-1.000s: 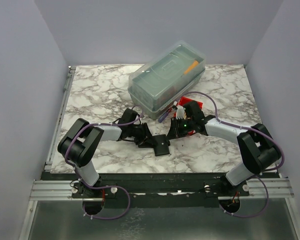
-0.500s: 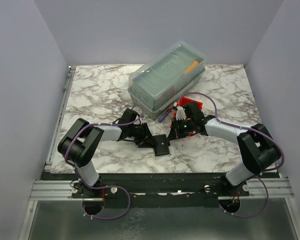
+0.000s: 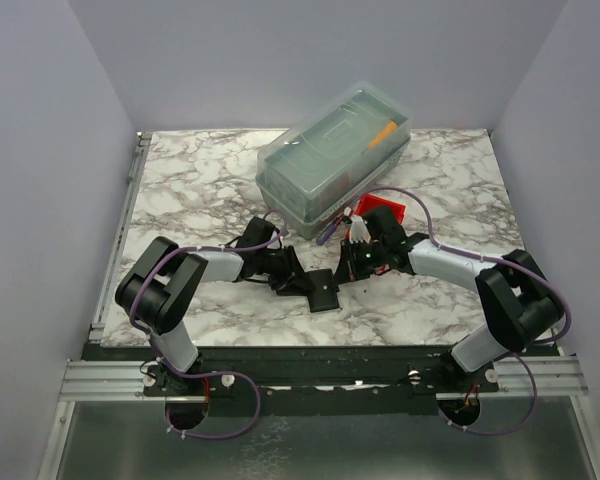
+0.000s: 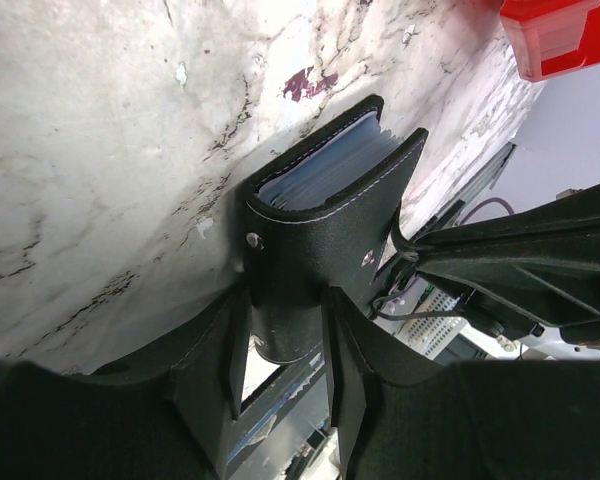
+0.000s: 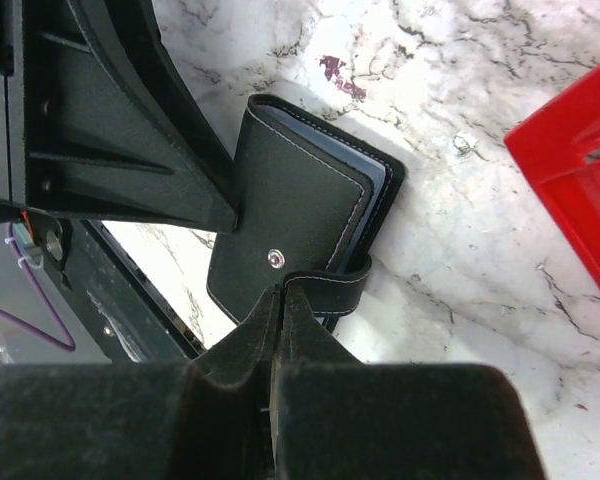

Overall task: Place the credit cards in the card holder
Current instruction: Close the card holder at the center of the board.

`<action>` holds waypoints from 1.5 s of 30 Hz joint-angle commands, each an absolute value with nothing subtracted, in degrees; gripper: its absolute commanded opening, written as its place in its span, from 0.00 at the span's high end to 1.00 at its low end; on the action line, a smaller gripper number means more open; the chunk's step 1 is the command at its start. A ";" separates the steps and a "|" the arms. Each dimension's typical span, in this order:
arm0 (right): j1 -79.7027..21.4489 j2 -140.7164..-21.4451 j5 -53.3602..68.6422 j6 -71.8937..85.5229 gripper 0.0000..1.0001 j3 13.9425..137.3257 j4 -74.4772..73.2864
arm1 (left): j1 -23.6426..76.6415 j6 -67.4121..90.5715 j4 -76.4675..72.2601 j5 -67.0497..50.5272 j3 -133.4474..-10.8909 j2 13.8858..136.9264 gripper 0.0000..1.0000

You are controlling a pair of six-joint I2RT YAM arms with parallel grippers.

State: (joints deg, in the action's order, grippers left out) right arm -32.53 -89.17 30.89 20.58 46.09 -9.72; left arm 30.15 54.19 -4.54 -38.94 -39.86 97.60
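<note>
The black card holder [image 3: 323, 292] lies folded on the marble near the front centre. My left gripper [image 4: 285, 345] is part open around its near end, one finger on each face [image 4: 320, 235]. Thin pale blue edges [image 4: 325, 170] show in its open side; whether they are credit cards or sleeves I cannot tell. No loose credit cards are in view. The holder's strap [image 5: 335, 290] curls round from the right edge beside a metal snap [image 5: 274, 258]. My right gripper [image 5: 281, 292] is shut, its tips touching the strap's end, with no leather seen between them.
A red plastic bin [image 3: 385, 215] stands just behind my right gripper and shows at the edges of both wrist views [image 5: 570, 170] [image 4: 560, 35]. A large clear lidded box [image 3: 335, 160] sits at the back centre. A pen [image 3: 327, 232] lies by the box's front corner.
My right gripper's jaws have closed fully and it has shifted slightly left, to the holder's strap. The left gripper and the holder have stayed put.
</note>
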 commanded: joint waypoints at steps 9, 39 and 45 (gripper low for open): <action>-37.88 -91.39 21.71 27.75 1.00 47.98 -10.92 | 30.59 54.37 -4.13 -37.35 -40.20 96.07 0.60; -38.14 -91.25 19.97 42.33 1.00 43.36 -7.61 | 32.82 55.66 -5.97 -37.09 -39.31 96.09 0.63; -38.95 -91.68 14.57 40.61 1.00 45.11 -11.93 | 32.86 55.73 -5.94 -37.13 -39.51 96.30 0.63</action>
